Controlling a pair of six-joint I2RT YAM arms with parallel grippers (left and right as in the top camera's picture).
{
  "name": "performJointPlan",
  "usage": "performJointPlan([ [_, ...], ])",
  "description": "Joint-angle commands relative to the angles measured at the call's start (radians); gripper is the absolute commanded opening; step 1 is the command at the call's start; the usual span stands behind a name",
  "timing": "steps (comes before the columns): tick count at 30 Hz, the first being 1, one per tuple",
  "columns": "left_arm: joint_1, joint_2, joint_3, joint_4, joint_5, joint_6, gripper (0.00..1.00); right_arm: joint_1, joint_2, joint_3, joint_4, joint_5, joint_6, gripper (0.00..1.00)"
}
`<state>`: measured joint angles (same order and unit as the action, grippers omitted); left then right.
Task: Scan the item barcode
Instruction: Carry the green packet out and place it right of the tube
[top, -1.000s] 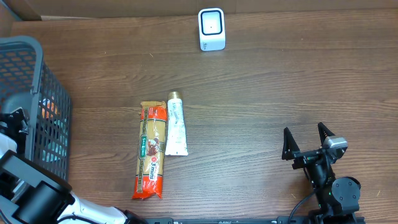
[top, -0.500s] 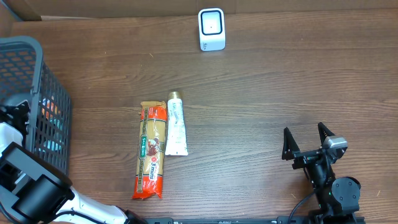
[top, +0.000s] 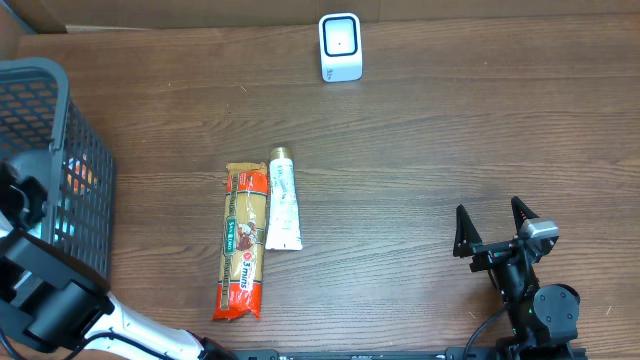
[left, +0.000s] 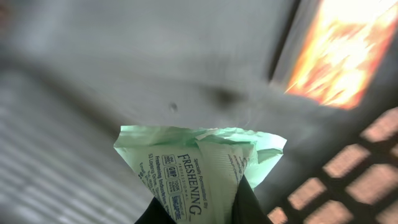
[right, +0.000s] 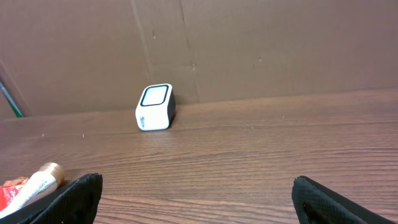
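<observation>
A dark wood-grain table (top: 450, 130) with a matt finish is shown. A grey plastic mesh basket (top: 40, 68), a glossy white plastic scanner (top: 340, 46), a shiny film pasta packet (top: 243, 245) and a crinkled green packet (left: 199, 168) are seen.

Basket (top: 40, 110) walls hem left claw (left: 202, 208); pasta pack (top: 243, 240), tube (top: 283, 205) lie across centre; scanner (top: 340, 47) at far edge.

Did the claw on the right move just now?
No. The right gripper sits in the same spot, open, just as far from the scanner as before.
</observation>
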<state>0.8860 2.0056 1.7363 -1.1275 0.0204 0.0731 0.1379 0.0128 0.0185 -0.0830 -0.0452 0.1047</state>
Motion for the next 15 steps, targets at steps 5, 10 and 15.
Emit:
performJointPlan([
  [5,0.008,-0.249,0.097,0.008,0.133,-0.06,0.04,-0.003,-0.01,-0.011,0.004,-0.001,0.003,1.0],
  [10,0.004,-0.421,0.101,0.083,0.386,-0.12,0.04,-0.003,-0.01,-0.011,0.004,-0.001,0.004,1.0],
  [15,-0.067,-0.57,0.101,0.13,0.571,-0.141,0.04,-0.003,-0.01,-0.011,0.004,-0.001,0.003,1.0],
])
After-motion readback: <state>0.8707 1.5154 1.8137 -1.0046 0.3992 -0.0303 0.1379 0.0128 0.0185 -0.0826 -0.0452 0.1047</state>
